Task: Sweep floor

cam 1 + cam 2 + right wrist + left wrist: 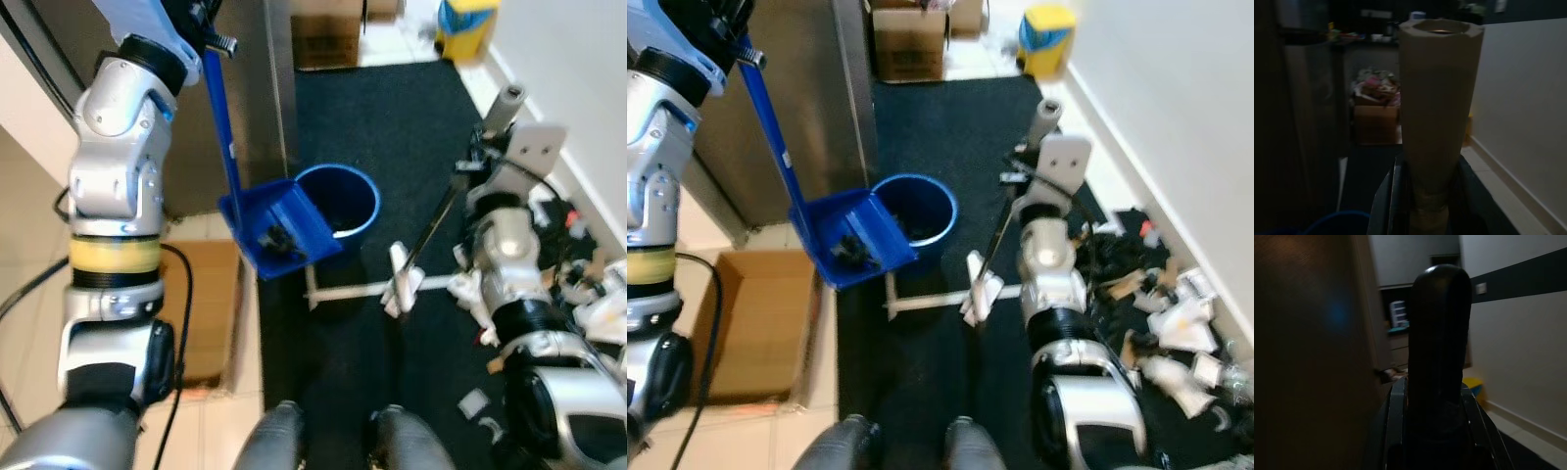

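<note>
My left gripper (210, 41) is raised high at the left and is shut on the top of the blue dustpan's long handle (225, 127). The black end of that handle (1440, 333) stands up between its fingers. The blue dustpan (279, 233) hangs tilted against the rim of the blue bin (345, 201), with dark debris (277, 240) in it. My right gripper (474, 164) is shut on the broom handle (436, 230) near its grey top end (1439, 98). The white broom head (397, 287) rests on the black mat.
Torn paper and scraps (588, 289) litter the mat's right side along the white wall. An open cardboard box (208, 313) lies on the tiles at the left. Farther off are a yellow container (465, 24) and another cardboard box (328, 39). A cabinet front (250, 88) stands behind the dustpan.
</note>
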{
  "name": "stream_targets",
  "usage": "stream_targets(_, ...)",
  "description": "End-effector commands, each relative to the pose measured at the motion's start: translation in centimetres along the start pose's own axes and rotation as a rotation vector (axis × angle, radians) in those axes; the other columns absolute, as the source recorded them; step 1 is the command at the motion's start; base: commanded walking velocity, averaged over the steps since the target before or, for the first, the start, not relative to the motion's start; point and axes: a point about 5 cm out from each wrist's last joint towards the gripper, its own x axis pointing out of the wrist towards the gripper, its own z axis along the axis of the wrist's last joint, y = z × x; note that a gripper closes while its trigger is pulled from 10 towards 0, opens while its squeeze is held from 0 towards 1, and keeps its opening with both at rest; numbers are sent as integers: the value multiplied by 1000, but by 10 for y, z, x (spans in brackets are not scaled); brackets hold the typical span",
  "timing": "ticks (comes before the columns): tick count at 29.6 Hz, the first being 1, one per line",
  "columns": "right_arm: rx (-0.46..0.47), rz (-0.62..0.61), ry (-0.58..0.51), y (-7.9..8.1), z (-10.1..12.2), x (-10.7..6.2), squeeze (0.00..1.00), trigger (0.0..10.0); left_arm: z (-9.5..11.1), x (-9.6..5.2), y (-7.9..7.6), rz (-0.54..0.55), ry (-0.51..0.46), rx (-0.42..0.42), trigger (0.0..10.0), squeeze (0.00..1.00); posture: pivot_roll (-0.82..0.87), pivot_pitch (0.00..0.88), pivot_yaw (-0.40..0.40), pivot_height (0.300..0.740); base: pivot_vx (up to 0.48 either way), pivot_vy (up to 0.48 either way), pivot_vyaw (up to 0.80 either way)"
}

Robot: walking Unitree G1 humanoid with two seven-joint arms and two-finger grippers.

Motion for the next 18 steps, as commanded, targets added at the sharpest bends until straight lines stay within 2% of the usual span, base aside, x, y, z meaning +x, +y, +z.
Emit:
stream_targets(1,1,-19,-38,-6,6,1,0,10000,11,3,-4,-23,-59,24,10000,0,32,123,25,740,454,0,0)
stream_targets(12,0,-18,-39,-6,7,1,0,10000,12,7,-6,-38,-77,20,10000,0,26,118,25,740,453,0,0)
stream_targets(18,-3,-19,-38,-7,7,1,0,10000,13,8,-8,-47,-82,21,10000,0,23,117,25,740,381,-285,0)
